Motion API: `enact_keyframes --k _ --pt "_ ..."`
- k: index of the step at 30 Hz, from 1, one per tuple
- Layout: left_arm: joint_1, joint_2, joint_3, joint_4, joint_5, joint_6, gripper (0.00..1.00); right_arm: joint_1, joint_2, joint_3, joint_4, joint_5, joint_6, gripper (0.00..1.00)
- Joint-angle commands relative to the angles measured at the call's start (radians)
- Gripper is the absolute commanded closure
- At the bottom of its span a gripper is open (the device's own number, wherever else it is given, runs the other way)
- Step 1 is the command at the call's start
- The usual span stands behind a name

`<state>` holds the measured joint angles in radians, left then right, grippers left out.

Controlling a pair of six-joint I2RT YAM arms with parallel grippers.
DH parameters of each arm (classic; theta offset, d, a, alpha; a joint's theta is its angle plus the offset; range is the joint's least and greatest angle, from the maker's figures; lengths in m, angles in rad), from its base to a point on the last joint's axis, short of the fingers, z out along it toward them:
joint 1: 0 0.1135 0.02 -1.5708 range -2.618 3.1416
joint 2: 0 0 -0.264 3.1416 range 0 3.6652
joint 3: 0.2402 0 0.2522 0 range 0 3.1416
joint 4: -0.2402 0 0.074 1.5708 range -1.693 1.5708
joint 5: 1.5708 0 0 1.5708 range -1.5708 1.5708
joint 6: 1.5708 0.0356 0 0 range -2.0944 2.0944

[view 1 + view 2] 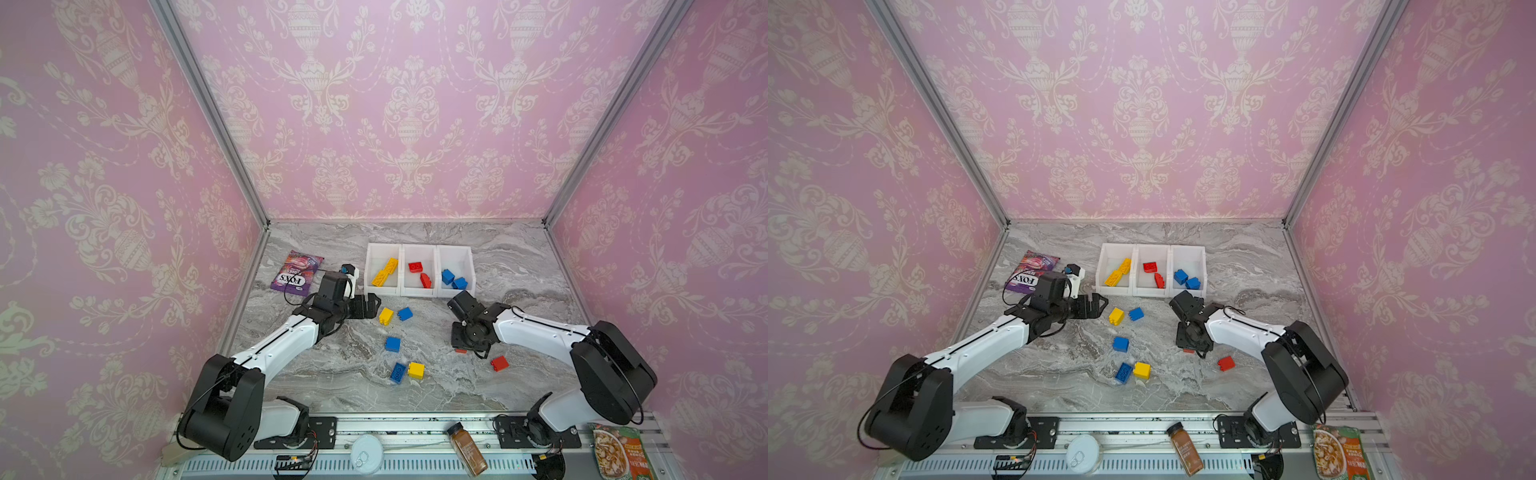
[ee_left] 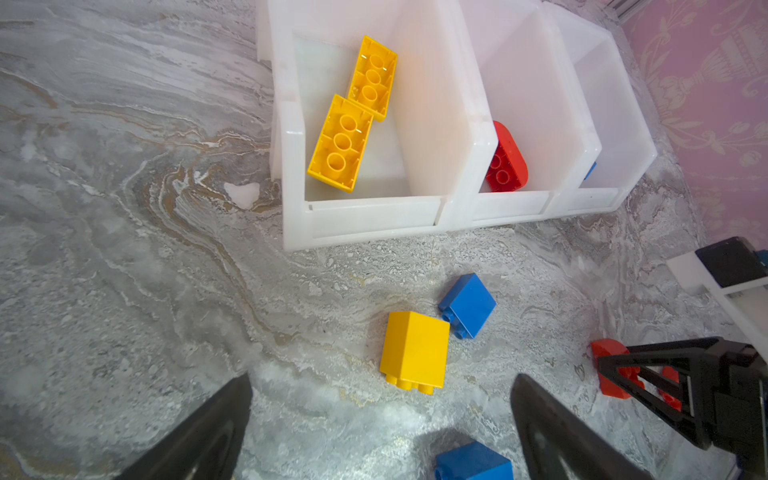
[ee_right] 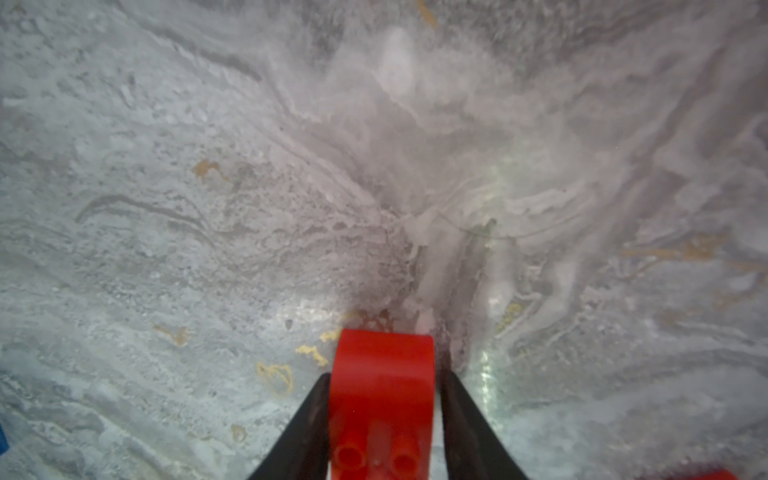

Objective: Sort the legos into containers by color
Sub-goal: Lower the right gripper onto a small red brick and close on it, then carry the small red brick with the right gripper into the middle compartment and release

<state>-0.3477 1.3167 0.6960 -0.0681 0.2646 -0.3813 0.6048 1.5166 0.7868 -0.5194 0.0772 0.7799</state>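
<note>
Fingers of my right gripper (image 3: 385,374) were narrow, pressed against both sides of a red round-topped plastic studded brick (image 3: 382,407) close over the grey marble-patterned tabletop (image 3: 208,208). I could not tell whether the brick touched it. In a top view this was in front of the three joined white plastic bins (image 1: 419,291), apart from them. My left gripper (image 2: 381,376) was spread wide, holding nothing, and faced a yellow plastic brick (image 2: 415,349) just beside a small blue brick (image 2: 467,305). The left bin held two yellow oblong bricks (image 1: 385,272), the middle two red bricks (image 1: 419,274), the right two blue bricks (image 1: 453,279). Another loose red brick (image 1: 499,363) lay near my right arm.
</note>
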Motion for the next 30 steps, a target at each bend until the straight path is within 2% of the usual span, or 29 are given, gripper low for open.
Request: enact_keyframes --k 1,6,15,21,30 --pt "0.01 -0.014 0.02 -0.002 0.012 -0.002 0.01 0.007 0.01 -0.005 -0.007 0.009 0.002 0.63" --pt "0.01 -0.016 0.021 -0.005 0.01 -0.001 0.01 0.011 0.0 -0.002 -0.008 0.006 0.002 0.69" --pt "0.009 -0.025 0.013 0.001 0.013 -0.008 0.01 0.027 -0.003 0.094 -0.033 0.002 -0.045 0.7" --pt "0.008 -0.03 0.006 0.009 0.016 -0.013 0.01 0.029 0.031 0.247 -0.051 0.021 -0.103 0.7" --pt "0.008 -0.048 -0.01 0.021 0.02 -0.025 0.01 0.03 0.223 0.579 -0.068 0.032 -0.232 0.69"
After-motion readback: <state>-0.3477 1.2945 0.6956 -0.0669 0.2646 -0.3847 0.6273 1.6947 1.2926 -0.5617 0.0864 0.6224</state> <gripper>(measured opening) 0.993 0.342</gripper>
